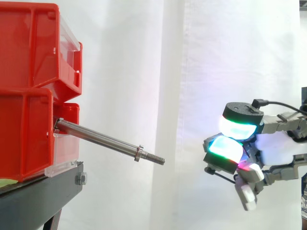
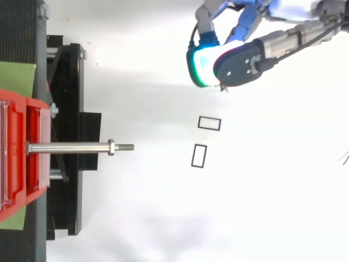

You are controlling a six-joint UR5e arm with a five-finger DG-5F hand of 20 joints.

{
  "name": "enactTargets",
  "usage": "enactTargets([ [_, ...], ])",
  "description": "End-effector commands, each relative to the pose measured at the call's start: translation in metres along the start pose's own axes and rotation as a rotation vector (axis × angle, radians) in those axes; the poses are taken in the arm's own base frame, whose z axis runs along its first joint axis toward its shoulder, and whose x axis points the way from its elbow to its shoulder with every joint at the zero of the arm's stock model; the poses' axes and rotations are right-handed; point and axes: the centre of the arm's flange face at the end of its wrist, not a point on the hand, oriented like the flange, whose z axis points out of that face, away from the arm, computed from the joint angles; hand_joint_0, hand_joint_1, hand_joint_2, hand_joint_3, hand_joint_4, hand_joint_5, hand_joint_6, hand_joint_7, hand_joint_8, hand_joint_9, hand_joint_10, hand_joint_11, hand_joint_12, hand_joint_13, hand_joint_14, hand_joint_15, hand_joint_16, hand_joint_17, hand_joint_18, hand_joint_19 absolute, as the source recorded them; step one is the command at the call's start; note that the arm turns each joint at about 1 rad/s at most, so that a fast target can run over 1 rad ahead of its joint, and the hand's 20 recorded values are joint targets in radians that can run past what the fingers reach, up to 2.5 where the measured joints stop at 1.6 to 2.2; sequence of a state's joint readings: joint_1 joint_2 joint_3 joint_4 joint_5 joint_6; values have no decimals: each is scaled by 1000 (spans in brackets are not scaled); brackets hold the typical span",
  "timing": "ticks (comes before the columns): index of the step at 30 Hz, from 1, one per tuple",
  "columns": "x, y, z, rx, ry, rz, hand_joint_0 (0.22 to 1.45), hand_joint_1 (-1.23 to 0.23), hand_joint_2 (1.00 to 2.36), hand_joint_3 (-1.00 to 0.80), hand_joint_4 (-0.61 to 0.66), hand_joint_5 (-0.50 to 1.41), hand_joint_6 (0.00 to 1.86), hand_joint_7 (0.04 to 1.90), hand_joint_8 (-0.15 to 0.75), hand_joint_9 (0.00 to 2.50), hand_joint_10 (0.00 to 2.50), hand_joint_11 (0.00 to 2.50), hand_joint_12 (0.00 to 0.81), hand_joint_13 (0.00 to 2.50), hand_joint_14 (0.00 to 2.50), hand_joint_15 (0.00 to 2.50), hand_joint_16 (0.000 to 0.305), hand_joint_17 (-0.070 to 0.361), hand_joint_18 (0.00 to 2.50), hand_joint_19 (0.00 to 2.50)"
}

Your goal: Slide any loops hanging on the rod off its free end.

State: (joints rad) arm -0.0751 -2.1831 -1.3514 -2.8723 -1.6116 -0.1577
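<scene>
The hand [image 1: 230, 149], fingers curled around nothing, is seen at frame right. The bare rod [image 1: 103, 139] is laid left-right, free end toward it, with two rectangles marked on the surface between.

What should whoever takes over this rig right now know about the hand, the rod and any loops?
Hand: off beyond the rod's free end, touching nothing of the stand.
Rod: juts from the red bins, bare except for its nut.
Top view: upper rectangle and lower rectangle are marked apart on the white surface past the rod's tip.
Done: the rod is clear of loops.
Left: nothing hangs on the rod to slide.
</scene>
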Motion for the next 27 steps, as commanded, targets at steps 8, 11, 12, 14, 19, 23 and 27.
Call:
enactTargets([
  [8, -3, 6, -16, 107, -71, 22, 670, -809, 1014, -30, -255, -133, 947, 1094, 298, 1208, 17, 658, 348, 1056, 15, 446, 44, 100, 916, 409],
  [11, -5, 8, -13, 89, -112, 18, 667, -805, 1015, -30, -243, -135, 948, 1075, 296, 1210, 14, 667, 349, 1054, 16, 449, 44, 100, 913, 410],
  [12, -6, 8, -13, 83, -119, 17, 667, -805, 1015, -33, -243, -134, 948, 1071, 300, 1209, 14, 666, 348, 1051, 17, 451, 44, 99, 912, 410],
  [14, -6, 9, -12, 75, -125, 16, 663, -805, 1016, -21, -245, -133, 946, 1087, 301, 1211, 14, 670, 352, 1052, 16, 448, 45, 101, 914, 407],
  [19, -6, 10, -11, 66, -124, 8, 662, -823, 1009, 14, -241, -118, 939, 1117, 317, 1237, 13, 666, 365, 1067, 15, 436, 47, 106, 938, 401],
  [23, -6, 10, -11, 67, -127, 3, 660, -826, 1008, 25, -240, -115, 937, 1115, 320, 1247, 15, 661, 365, 1071, 16, 442, 48, 108, 946, 395],
  [27, -6, 10, -11, 67, -127, 3, 659, -828, 1007, 25, -232, -113, 935, 1124, 325, 1254, 13, 658, 371, 1076, 15, 438, 48, 109, 951, 393],
])
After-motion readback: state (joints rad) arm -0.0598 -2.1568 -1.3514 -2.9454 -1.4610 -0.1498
